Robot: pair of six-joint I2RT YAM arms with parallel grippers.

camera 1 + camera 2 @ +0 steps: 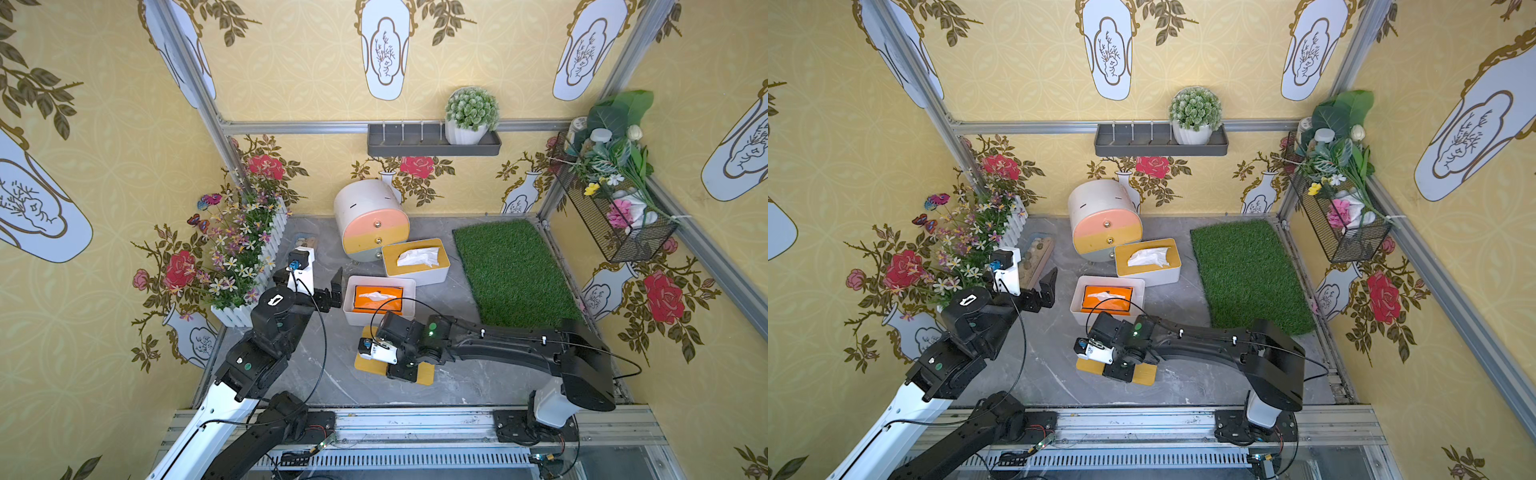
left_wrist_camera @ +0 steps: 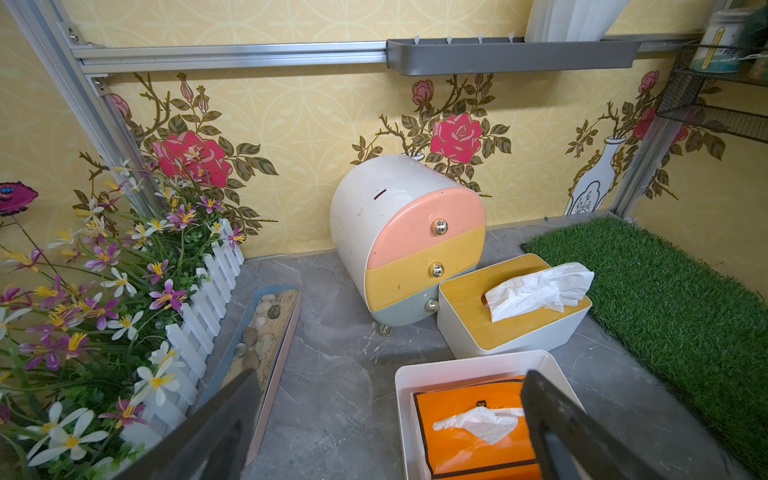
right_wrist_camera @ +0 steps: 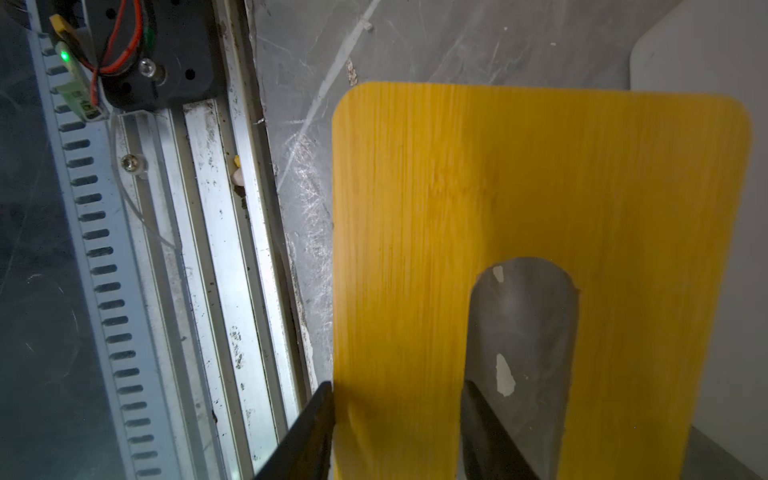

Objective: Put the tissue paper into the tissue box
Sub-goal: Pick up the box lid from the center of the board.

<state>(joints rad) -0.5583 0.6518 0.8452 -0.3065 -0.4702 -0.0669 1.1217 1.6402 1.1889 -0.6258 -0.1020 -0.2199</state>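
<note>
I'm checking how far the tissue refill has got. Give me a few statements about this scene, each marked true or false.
1. The orange tissue pack lies inside the open white box. True.
2. The bamboo lid sits on that open box. False: it is off the box, near the front rail, with the right gripper closed on the strip beside its slot.
3. The left gripper is open, holding nothing. True.
4. The second tissue box, by the drawer cabinet, has no lid. False: its lid is on, with a tissue sticking out.
5. The right gripper hovers over the grass mat. False: it is in front of the open box.
</note>
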